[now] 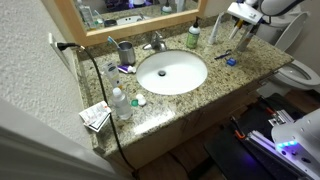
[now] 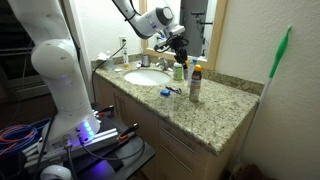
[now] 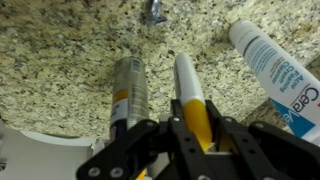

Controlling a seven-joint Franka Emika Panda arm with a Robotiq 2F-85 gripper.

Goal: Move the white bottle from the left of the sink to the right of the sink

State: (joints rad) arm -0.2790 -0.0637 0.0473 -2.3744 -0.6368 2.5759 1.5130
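My gripper point(image 3: 190, 135) is shut on the white bottle point(image 3: 187, 88), which has a yellow cap. I hold it upright over the granite counter point(image 3: 60, 70) to the right of the sink point(image 1: 172, 72). I cannot tell whether its base touches the counter. In both exterior views the gripper point(image 1: 228, 35) point(image 2: 178, 47) hangs over the back right part of the counter. The bottle itself is hard to make out there.
A silver spray can point(image 3: 128, 88) point(image 2: 195, 84) stands close beside the held bottle. A white tube point(image 3: 275, 70) stands on its other side. A green bottle point(image 1: 193, 37), the faucet point(image 1: 155, 42), a cup point(image 1: 125, 50) and a clear bottle point(image 1: 120, 103) stand around the sink.
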